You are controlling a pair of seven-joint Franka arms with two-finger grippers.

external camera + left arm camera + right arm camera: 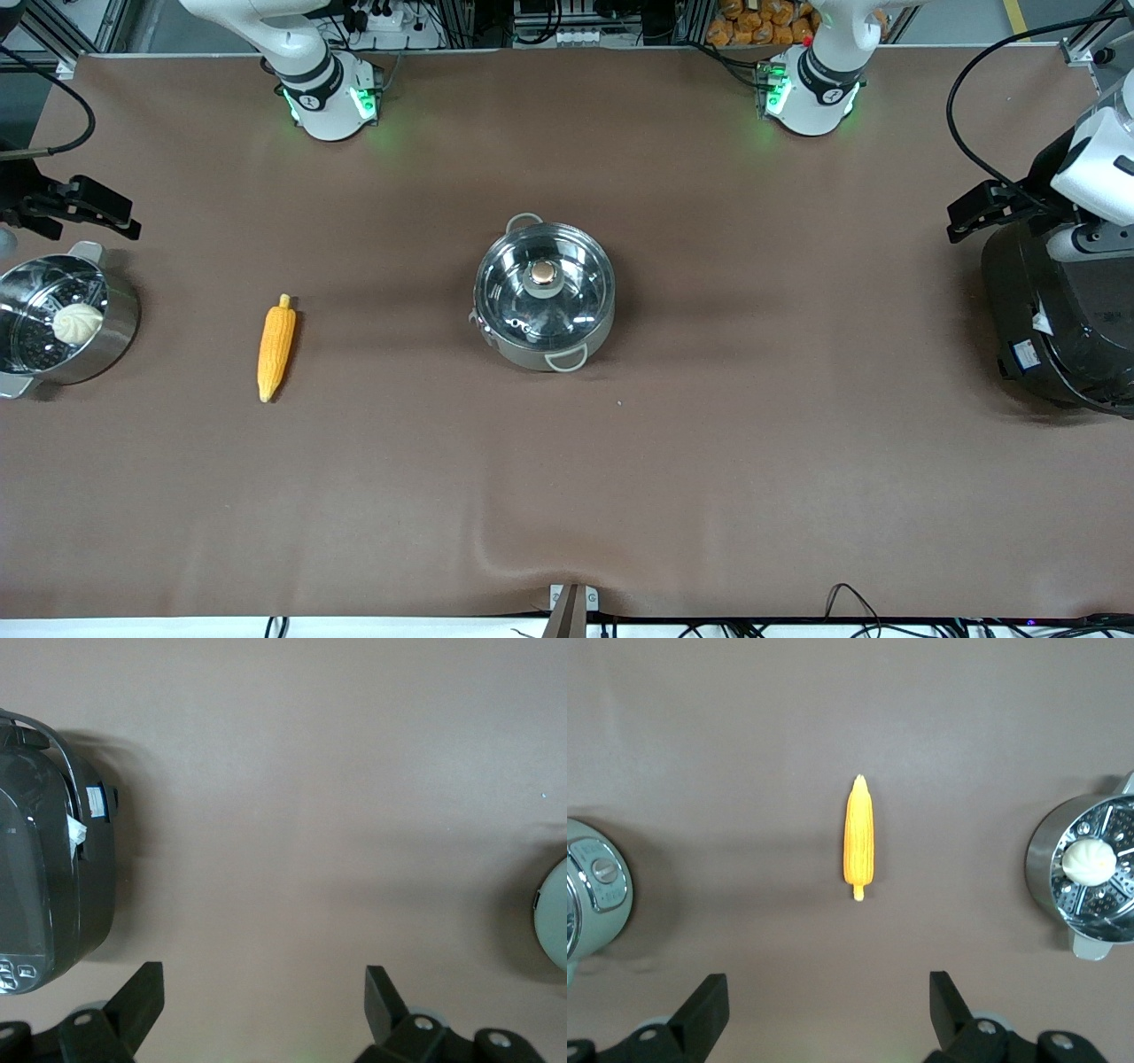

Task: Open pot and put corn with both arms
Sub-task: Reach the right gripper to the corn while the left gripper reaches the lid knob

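Front view showed the lidded pot (544, 297) centred between both arms, corn (275, 346) nearby; the left gripper (264, 1005) and right gripper (829, 1010) hung wide, empty.

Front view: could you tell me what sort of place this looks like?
Probably a robotics lab staged as a kitchen: two arms bolted along a brown-covered table, with a lidded pot, toy corn and rice cooker.

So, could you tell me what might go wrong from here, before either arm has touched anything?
1. The lid offers only a small, smooth knob; the open left gripper, now beside the rice cooker, could slip off it.
2. The corn lies flat and tapers, so the open right gripper might roll or squirt it.
3. The steamer with its bun sits near the corn; a wide approach might knock it.
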